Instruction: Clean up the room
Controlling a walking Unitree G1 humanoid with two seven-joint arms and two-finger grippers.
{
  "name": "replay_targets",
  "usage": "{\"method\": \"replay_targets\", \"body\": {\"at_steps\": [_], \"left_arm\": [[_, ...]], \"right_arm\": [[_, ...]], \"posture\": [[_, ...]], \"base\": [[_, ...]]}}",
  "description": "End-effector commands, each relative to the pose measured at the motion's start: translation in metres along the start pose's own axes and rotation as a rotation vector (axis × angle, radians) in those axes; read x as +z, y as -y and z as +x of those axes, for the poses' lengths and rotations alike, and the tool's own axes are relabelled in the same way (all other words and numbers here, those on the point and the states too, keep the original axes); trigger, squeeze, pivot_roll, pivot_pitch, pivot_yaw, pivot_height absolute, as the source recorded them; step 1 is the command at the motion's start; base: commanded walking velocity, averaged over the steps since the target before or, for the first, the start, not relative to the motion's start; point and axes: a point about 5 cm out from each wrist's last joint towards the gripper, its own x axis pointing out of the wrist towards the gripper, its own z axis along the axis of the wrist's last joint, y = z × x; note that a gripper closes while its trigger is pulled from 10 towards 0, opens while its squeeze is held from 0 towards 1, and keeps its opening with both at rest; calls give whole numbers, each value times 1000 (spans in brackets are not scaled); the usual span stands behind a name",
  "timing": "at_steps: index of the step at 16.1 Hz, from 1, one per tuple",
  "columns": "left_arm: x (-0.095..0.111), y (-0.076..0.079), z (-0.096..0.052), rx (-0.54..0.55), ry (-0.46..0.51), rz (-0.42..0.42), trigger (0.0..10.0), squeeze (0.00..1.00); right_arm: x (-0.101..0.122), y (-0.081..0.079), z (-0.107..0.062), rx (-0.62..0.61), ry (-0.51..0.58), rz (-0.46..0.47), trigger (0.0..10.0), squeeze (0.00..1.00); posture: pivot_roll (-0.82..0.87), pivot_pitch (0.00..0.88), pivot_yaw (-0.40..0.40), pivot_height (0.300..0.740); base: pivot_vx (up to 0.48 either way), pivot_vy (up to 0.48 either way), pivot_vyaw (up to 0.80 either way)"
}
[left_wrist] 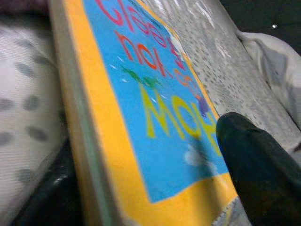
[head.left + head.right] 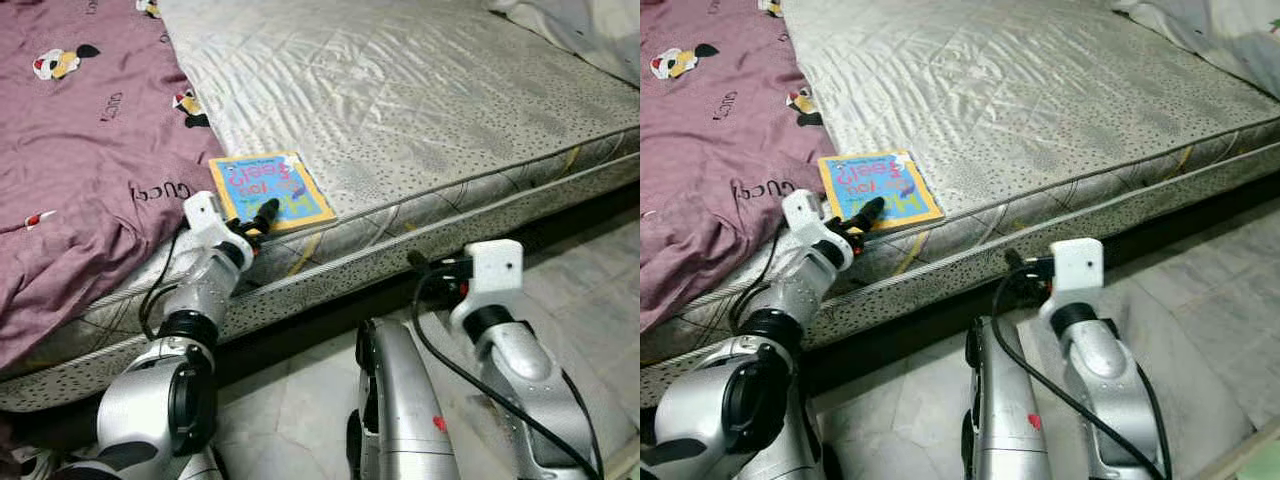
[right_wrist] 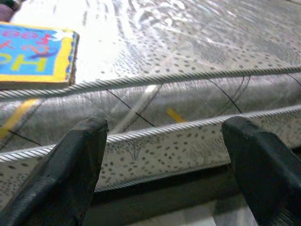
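Book (image 2: pixel 270 190) on mattress (image 2: pixel 420 110) edge, left end effector (image 2: pixel 262 216) open around its edge, right end effector (image 3: pixel 164 155) released

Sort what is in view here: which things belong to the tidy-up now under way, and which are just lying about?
In the job:
- book, on the mattress edge
- left tool, one finger on the book's cover

Just lying about:
- purple sheet
- bare mattress
- right tool, open beside the mattress

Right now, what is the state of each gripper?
Left gripper: open around the book at the mattress edge.
Right gripper: open, holding nothing.
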Motion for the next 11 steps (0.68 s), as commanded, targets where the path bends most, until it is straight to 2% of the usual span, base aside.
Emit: {"method": "replay_targets", "body": {"at_steps": [1,5,11], "left_arm": [[-9,2,0,-8,-49,-17,0,0],[-11,2,0,-16,-53,-35,0,0],[-3,-4,-1,5,8,-160,0,0]], "right_arm": [[-1,2,0,-10,-2,-3,10000,0],[-2,3,4,-10,13,-10,10000,0],[-3,-2,12,3,26,-4,10000,0]], "posture": [[-241,62,-27,423],[-240,48,-29,423],[-203,22,-30,423]], "base": [[0,0,0],[0,0,0],[0,0,0]]}}
